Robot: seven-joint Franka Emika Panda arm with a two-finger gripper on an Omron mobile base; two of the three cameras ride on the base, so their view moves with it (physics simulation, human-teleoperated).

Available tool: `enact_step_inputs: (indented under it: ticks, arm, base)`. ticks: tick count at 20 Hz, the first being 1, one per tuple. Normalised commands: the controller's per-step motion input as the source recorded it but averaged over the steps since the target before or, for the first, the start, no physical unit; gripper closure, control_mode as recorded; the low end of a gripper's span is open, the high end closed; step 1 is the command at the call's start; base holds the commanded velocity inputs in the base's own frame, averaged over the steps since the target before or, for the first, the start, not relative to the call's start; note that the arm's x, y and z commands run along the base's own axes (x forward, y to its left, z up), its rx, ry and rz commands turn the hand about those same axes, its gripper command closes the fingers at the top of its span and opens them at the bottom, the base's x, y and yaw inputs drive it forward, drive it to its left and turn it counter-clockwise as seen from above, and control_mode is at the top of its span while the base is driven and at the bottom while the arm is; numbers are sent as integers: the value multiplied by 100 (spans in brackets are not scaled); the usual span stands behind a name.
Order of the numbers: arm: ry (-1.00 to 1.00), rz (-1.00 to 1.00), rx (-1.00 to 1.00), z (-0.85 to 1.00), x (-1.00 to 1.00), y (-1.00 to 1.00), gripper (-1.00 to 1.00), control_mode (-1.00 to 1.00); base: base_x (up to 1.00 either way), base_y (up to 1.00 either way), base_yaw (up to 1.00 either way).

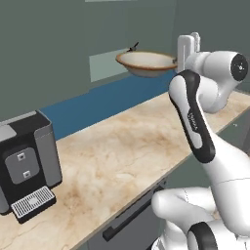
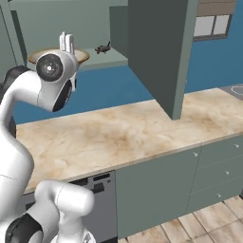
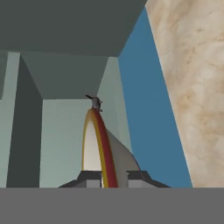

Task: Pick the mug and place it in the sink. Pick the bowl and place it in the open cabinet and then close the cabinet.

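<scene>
The cream-tan bowl [image 1: 146, 62] hangs level in the air above the counter, at the height of the open cabinet's shelf [image 2: 111, 59]. My gripper [image 1: 176, 62] is shut on the bowl's right rim. In the right base view the bowl [image 2: 81, 55] sits partly behind my arm, left of the cabinet door [image 2: 156, 52], which stands swung open. The hand view shows the bowl's rim [image 3: 101, 144] edge-on between my fingertips [image 3: 89, 178], with the cabinet's inside [image 3: 65, 118] straight ahead. The mug and the sink are out of view.
A small dark figure [image 2: 103, 48] stands on the cabinet shelf just beyond the bowl. A black and grey coffee machine [image 1: 27, 161] stands at the left of the marble counter [image 1: 122, 151]. Grey-green drawers [image 2: 218, 166] and a dishwasher [image 2: 102, 190] lie below.
</scene>
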Motion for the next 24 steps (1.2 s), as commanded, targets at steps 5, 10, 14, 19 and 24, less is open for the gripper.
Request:
enact_step_inputs:
  ticks: [5,10,14,19,24]
  arm:
    - [0,7,0,0,53,18,100,-100]
    - [0,7,0,0,47,13,100,-100]
    - [0,6,0,0,41,14,100,-100]
    - [0,5,0,0,35,20,100,-100]
    - [0,4,0,-6,41,20,100,-100]
  base:
    - [0,0,0]
    - [0,0,0]
    - [0,0,0]
    - [0,0,0]
    - [0,0,0]
